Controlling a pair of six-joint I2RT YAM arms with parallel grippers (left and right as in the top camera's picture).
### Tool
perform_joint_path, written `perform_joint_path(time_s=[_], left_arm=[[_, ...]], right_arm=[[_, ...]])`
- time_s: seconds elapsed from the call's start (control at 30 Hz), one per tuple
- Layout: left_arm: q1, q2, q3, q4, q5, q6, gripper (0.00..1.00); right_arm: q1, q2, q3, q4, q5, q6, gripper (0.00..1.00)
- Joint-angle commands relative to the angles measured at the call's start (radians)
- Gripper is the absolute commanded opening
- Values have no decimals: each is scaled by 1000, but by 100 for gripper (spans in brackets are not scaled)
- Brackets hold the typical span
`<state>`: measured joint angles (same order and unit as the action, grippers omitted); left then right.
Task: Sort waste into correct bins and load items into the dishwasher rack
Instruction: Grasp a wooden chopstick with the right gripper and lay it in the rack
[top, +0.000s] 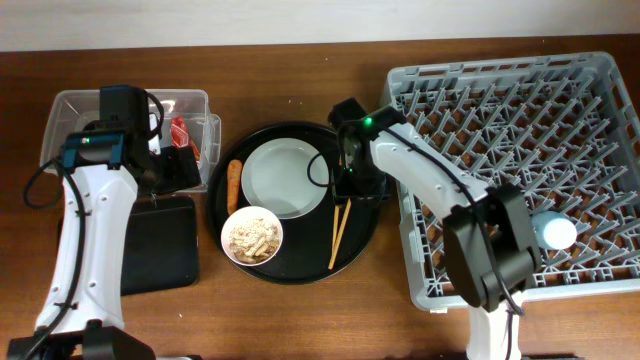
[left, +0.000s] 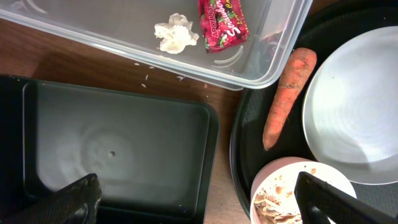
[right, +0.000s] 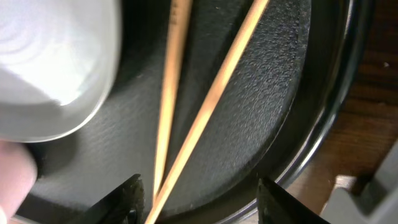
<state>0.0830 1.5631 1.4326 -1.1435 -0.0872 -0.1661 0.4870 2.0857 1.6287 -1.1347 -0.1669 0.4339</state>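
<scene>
The red wrapper (top: 180, 134) (left: 222, 23) lies in the clear tub (top: 62, 108) (left: 93, 32). The black shallow tray (top: 156, 250) (left: 118, 146) sits in front of the tub. My left gripper (top: 180, 166) (left: 202, 205) is open and empty above the tray's right edge. The carrot (top: 232, 183) (left: 288, 93), grey plate (top: 285, 178) (left: 360, 106), white bowl of beige scraps (top: 252, 237) (left: 289, 196) and two chopsticks (top: 338, 230) (right: 217, 93) lie on the round black tray (top: 365, 235). My right gripper (top: 354, 186) (right: 199, 202) is open, low over the chopsticks, which run between its fingers. The blue cup (top: 553, 232) stands in the dishwasher rack (top: 520, 100).
A crumpled white tissue (left: 176, 34) lies in the clear tub beside the wrapper. The plate's edge (right: 50, 62) is just left of the chopsticks. The rack's left wall stands close to the right of the round tray's rim (right: 336, 118).
</scene>
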Motion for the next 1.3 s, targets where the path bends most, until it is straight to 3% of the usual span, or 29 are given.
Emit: perform_joint_path(time_s=[0.0,0.1,0.47,0.63,0.73,0.8,1.0,1.13,1.27], left_arm=[[5,-8,7,-2,-14,-13,99],[5,-8,7,-2,-11,-13,99],[5,-8,7,-2,-10,-13,99],[5,-8,7,-2,-7,-13,99],[5,-8,7,-2,-7,-13,99],[5,-8,7,-2,-7,-13,99],[5,-8,7,-2,-7,-13,99],[5,-8,7,-2,-7,-13,99],[5,-8,7,-2,-7,-13,99]], right_arm=[[5,38,-5,17,30,55,49],[6,55,-6,40,53,80,43],[36,66,-156,183,59,107,43],[36,66,-159,182,-2,107,14],[36,63,-156,177,-9,106,5],[35,40,-138,153,-5,96,4],[-13,-145,28,-49,2,-129,4],[-182,-293,58,-133,29,-246,4],[-313,-303,10,-206,25,-379,4]])
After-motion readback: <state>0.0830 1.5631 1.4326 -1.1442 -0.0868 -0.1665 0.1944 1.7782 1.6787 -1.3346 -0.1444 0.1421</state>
